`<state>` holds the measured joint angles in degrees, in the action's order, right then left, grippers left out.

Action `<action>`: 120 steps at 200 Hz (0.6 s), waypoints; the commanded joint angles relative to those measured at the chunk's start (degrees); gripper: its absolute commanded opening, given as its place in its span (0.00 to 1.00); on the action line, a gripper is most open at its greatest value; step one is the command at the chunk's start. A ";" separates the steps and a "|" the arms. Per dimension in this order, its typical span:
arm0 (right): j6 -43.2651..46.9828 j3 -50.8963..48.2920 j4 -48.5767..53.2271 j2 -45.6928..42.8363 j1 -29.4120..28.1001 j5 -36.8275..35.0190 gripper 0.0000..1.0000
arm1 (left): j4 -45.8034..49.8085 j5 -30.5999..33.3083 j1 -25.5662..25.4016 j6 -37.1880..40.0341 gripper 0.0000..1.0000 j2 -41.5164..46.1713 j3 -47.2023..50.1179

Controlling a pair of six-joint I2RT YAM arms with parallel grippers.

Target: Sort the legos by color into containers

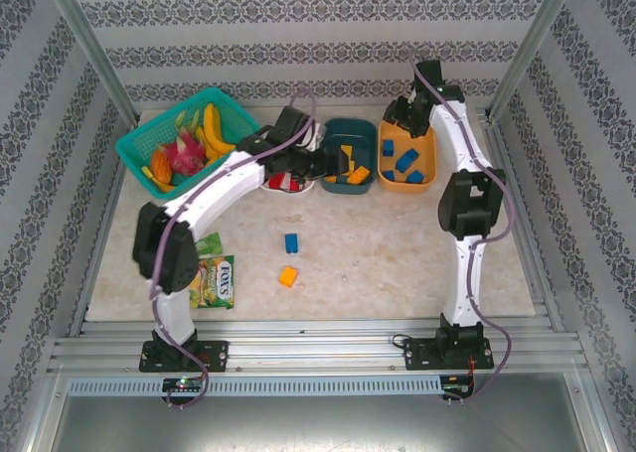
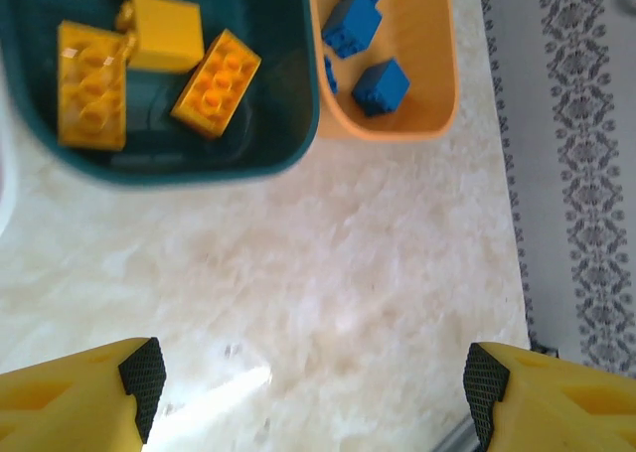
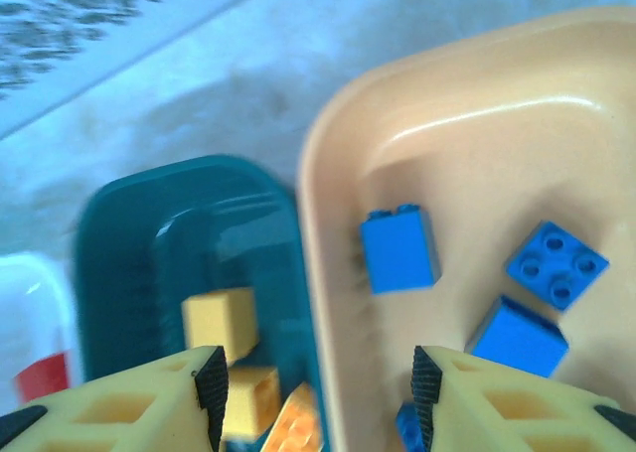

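Note:
On the table lie a loose blue lego (image 1: 291,242) and an orange lego (image 1: 288,276). The dark teal tub (image 1: 336,132) holds yellow bricks (image 2: 94,94). Blue bricks (image 3: 397,248) lie in the orange tub (image 1: 429,162). My left arm partly covers the white tub (image 1: 298,186), which has red bricks in it. My left gripper (image 1: 320,164) hangs open over bare table (image 2: 313,387), just in front of the teal tub (image 2: 248,164). My right gripper (image 1: 405,114) is open above the shared edge of the teal tub (image 3: 129,243) and orange tub (image 3: 467,154), its midpoint (image 3: 316,392) holding nothing.
A teal lattice basket (image 1: 139,144) of fruit stands at the back left. A green snack packet (image 1: 212,273) lies near the left arm's base. Patterned walls and metal posts close in the table on three sides.

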<state>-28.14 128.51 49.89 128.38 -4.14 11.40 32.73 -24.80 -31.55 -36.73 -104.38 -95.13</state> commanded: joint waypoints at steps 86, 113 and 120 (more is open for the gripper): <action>-1.51 -59.73 -20.43 -47.83 -20.56 12.28 0.57 | 13.85 9.80 -6.60 11.16 0.81 26.54 32.20; -1.68 -73.07 -21.25 -55.49 -27.78 17.77 0.59 | 13.21 12.20 -10.00 11.28 0.81 26.99 37.78; -1.84 -75.99 -21.28 -57.12 -29.49 19.07 0.59 | 12.82 13.00 -10.80 10.95 0.81 26.59 38.67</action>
<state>-29.26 59.90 31.40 76.66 -29.06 23.22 43.16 -15.86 -39.79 -28.12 -78.22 -59.57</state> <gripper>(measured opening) 0.589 0.810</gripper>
